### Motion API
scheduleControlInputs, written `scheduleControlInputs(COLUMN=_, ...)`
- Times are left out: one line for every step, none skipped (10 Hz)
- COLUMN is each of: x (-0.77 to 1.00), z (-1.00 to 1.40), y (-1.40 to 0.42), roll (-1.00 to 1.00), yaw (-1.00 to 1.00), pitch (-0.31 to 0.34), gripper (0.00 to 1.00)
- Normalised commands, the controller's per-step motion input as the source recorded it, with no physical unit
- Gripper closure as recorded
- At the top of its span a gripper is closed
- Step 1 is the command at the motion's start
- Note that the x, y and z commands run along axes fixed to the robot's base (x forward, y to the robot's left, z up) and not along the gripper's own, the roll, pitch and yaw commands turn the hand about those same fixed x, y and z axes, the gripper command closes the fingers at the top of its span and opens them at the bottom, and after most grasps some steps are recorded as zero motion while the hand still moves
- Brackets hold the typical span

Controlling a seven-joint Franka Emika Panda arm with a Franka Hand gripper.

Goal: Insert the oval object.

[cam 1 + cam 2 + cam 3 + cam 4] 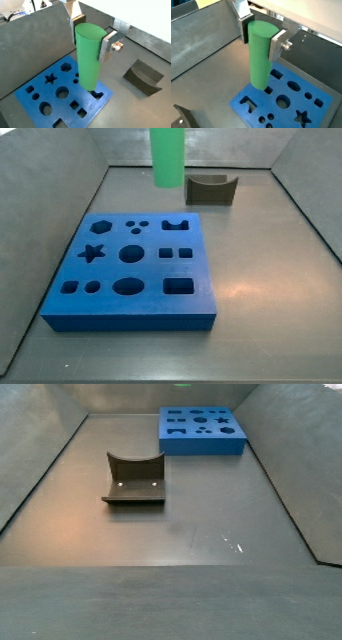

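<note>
My gripper (90,42) is shut on the oval object, a long bright green peg (87,62), and holds it upright by its top end. It also shows in a wrist view (260,57), with the gripper (261,37) clamped on its top. The silver fingers (108,44) press its two sides. The peg hangs in the air over the far edge of the blue block (47,97); a side view shows its lower part (166,158) well above the block (134,313). The block has several shaped holes, one of them an oval (127,286). The gripper itself is out of both side views.
A dark brown notched block (211,189) stands on the grey floor behind the blue block; it also shows in a side view (134,479) and a wrist view (142,76). Grey walls (54,208) slope up round the floor.
</note>
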Motion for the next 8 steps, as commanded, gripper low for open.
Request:
scheduleControlInputs(x=-0.02, z=0.00, y=0.00, roll=0.00, yaw=0.00, pitch=0.000, gripper=1.00)
scheduleControlInputs(x=-0.32, z=-0.15, y=-0.05, roll=-0.03, yaw=0.00, pitch=-0.097, gripper=1.00)
scheduleControlInputs(x=-0.19, z=-0.29, y=-0.39, roll=0.00, yaw=0.00, pitch=-0.047, gripper=1.00)
scheduleControlInputs(x=-0.07, z=-0.31, y=-0.54, roll=0.00, yaw=0.00, pitch=-0.047, gripper=1.00)
scheduleControlInputs(x=-0.01, z=-0.35, y=-0.67, roll=0.00, yaw=0.00, pitch=-0.064, gripper=1.00)
scheduleControlInputs(x=-0.03, z=-0.35, y=-0.68, roll=0.00, yaw=0.00, pitch=-0.067, gripper=1.00)
scheduleControlInputs(x=-0.01, z=-0.31, y=-0.43, roll=-0.07, yaw=0.00, pitch=-0.051, gripper=1.00)
scheduleControlInputs(x=-0.01, z=-0.32, y=-0.29, roll=-0.05, yaw=0.00, pitch=-0.046, gripper=1.00)
